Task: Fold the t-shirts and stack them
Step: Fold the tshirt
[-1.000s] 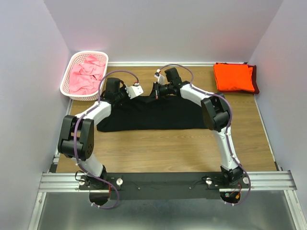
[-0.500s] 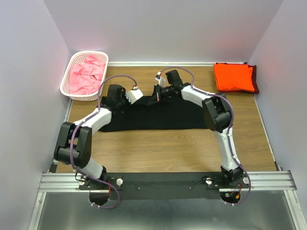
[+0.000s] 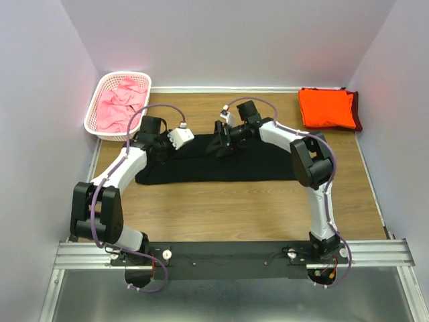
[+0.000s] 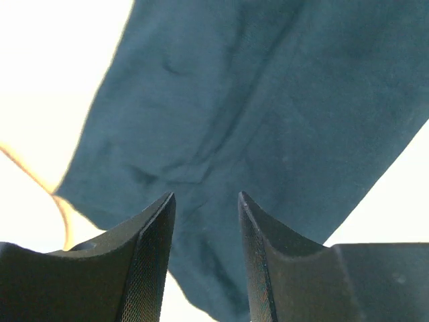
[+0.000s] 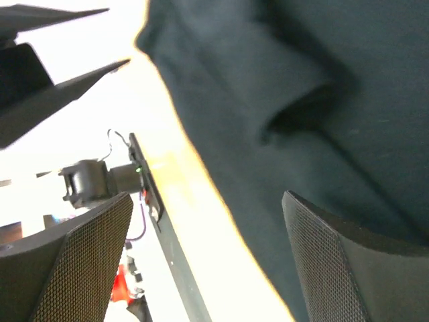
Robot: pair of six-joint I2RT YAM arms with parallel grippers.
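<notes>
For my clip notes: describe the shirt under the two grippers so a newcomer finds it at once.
Start at the wooden table and look at its middle. The black t-shirt lies spread wide there. Unlike it, the pink shirts are heaped in the white basket at far left and the orange shirt is folded at far right.

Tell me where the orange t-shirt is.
In the top view, the orange t-shirt lies folded at the far right of the table, atop a maroon shirt.

White lattice basket (image 3: 92,114), far-left corner of wooden table (image 3: 234,208).
</notes>
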